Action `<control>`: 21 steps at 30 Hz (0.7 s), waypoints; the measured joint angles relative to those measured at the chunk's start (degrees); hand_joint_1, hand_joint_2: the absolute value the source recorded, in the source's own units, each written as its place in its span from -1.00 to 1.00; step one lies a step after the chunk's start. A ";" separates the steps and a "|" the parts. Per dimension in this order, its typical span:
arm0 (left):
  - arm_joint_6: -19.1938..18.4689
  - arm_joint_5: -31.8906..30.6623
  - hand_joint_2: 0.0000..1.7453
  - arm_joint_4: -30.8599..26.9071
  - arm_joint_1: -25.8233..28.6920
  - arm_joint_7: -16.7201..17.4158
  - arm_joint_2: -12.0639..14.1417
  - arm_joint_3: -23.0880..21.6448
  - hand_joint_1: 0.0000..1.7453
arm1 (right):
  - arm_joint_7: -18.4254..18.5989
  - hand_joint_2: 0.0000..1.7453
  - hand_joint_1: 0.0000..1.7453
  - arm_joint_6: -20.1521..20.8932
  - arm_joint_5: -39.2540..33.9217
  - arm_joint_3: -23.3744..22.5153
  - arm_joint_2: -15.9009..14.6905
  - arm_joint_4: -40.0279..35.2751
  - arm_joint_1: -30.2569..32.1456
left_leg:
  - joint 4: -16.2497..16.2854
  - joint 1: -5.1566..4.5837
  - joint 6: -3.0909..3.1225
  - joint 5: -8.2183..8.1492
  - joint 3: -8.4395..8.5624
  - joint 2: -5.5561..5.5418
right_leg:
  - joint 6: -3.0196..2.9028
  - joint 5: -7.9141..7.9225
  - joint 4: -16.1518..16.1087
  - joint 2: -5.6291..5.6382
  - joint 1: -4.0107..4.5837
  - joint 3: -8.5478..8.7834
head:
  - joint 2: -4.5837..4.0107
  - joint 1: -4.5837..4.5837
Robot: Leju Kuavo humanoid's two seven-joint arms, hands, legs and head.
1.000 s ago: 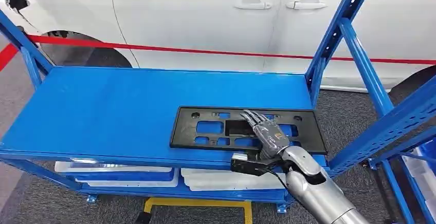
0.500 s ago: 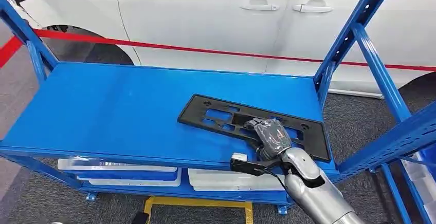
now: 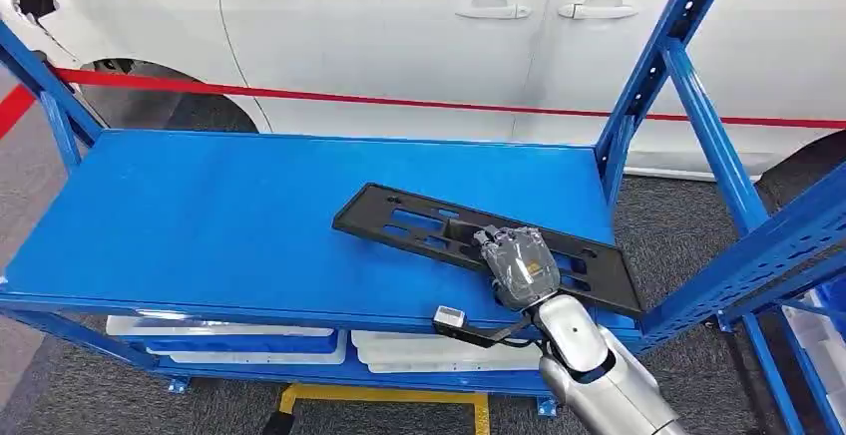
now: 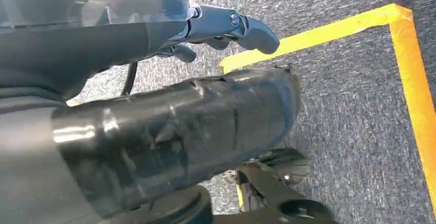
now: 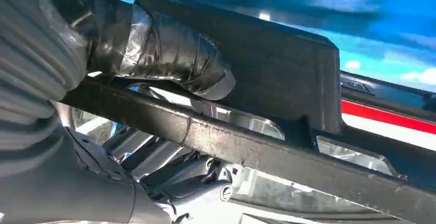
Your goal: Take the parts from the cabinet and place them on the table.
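Setting: standing before a blue steel cabinet [image 3: 688, 86] with a white car [image 3: 419, 26] parked behind it at 12 o'clock, a red line [image 3: 399, 99] running along the car's flank, grey carpet and yellow floor tape [image 3: 379, 393] lying below at 6 o'clock.
Shelf: showing a broad blue top shelf [image 3: 200, 216], with white trays [image 3: 229, 330] sitting on the level beneath.
Part: lying as a black slotted plastic frame [image 3: 419, 220] toward 4 o'clock on the shelf, skewed, its near end raised off the blue sheet while the far end at 10 o'clock is seemingly resting on it.
Right robot hand [image 3: 519, 260]: grasping the black frame at its near long edge, thumb [image 5: 164, 54] underneath in the right wrist view, lighter fingers lying over the top.
Left robot hand [image 4: 175, 126]: hanging over the carpet; fingers partly hidden, so cannot tell whether released or clenched, though holding nothing visible.
Done so far: grasping achieved, lifting judged to be just beginning.
Left to do: clearing the frame from the shelf, turning to the table, setting it down; no table appearing here, so the placing half is judged wholly outstanding.
Other parts: none visible on the top shelf beside this one.
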 joint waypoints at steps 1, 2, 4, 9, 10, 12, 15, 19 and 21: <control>0.00 0.00 -1.00 0.00 0.01 0.00 0.00 0.00 -1.00 | 0.02 1.00 1.00 0.00 0.02 0.04 0.04 -0.20 0.00 | -3.94 -0.02 0.30 0.54 1.58 0.00 | 0.31 -0.26 0.29 -0.01 0.01 -0.09 | 0.00 0.02; 0.00 0.00 -1.00 0.00 -0.08 0.00 -0.02 0.00 -1.00 | 0.02 1.00 1.00 -0.04 0.04 0.04 0.04 -0.33 -0.06 | -4.43 -0.32 0.56 0.23 2.03 -0.05 | 0.69 -0.48 0.86 0.03 0.46 -0.44 | 0.00 0.00; 0.00 0.00 -1.00 0.00 -0.03 0.02 -0.02 -0.02 -1.00 | 0.13 1.00 1.00 -0.04 0.07 0.15 0.07 -0.37 -0.01 | -4.12 -0.34 1.06 0.26 1.70 -0.13 | 1.09 -0.38 0.69 0.04 0.41 -0.56 | 0.00 0.09; 0.04 -0.06 -1.00 0.00 -0.21 0.26 -0.07 -0.11 -1.00 | 2.19 1.00 1.00 -3.15 6.70 0.50 0.17 -1.55 0.16 | -4.84 -0.06 2.65 0.79 1.81 -0.04 | 2.55 -5.70 9.20 0.00 -0.07 -4.45 | 0.00 0.11; 0.04 -0.07 -1.00 0.00 -0.18 0.39 -0.07 -0.11 -1.00 | 3.19 1.00 1.00 -4.04 8.80 0.59 0.40 -1.99 0.29 | -4.80 -0.11 2.68 0.76 1.80 -0.01 | 2.72 -7.53 13.70 0.00 -0.16 -6.60 | 0.00 0.09; 0.11 -0.09 -1.00 0.00 -0.12 0.68 -0.07 -0.13 -1.00 | 4.88 1.00 1.00 -4.68 12.77 1.12 0.88 -3.15 0.73 | -4.64 -0.12 2.70 0.63 1.81 0.02 | 2.85 -8.13 18.43 -0.01 -0.28 -9.09 | 0.00 0.09; 0.13 -0.09 -1.00 0.00 -0.16 0.72 -0.20 -0.15 -1.00 | 6.38 1.00 1.00 -4.83 15.87 2.32 2.06 -5.67 0.87 | -4.23 -0.09 2.35 0.21 1.97 -0.10 | 2.37 -0.89 6.60 -0.02 -0.38 -3.68 | 0.00 0.11; 0.35 0.00 -1.00 0.00 -0.31 0.94 -0.24 -0.15 -1.00 | 7.69 1.00 1.00 -6.23 16.28 4.32 5.39 -8.37 1.57 | -4.10 -0.28 1.11 0.11 1.66 -0.04 | 1.44 -0.53 1.55 0.15 0.34 -1.62 | 0.00 0.07; 0.39 0.00 -1.00 0.00 -0.38 1.14 -0.39 -0.15 -1.00 | 8.71 1.00 1.00 -6.36 17.24 5.48 6.86 -8.83 2.24 | -4.26 -0.30 0.46 0.01 1.85 -0.06 | 0.71 -0.38 1.18 0.25 0.10 -1.46 | 0.00 0.07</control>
